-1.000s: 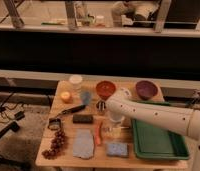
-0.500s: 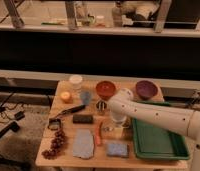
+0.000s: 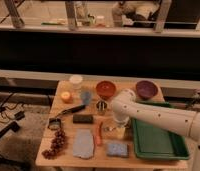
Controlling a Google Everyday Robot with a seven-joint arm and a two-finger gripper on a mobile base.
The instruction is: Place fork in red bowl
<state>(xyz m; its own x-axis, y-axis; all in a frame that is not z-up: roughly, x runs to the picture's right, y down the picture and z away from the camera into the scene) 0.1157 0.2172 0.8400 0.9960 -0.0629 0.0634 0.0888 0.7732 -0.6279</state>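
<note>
At table (image 3: 95, 159) centre, gripper (image 3: 116, 128) has dipped lower — open or closed, cannot tell; fork probably beneath, pickup stage — red bowl (image 3: 106, 89) beyond.

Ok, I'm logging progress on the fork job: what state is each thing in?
Red bowl: upright, no fork showing inside.
Maroon bowl: upright, looks empty.
Green tray: flat, bare where visible.
End effector: down low, between carrot stick and tray.
Fork: partly visible on the table, beside the carrot stick.
</note>
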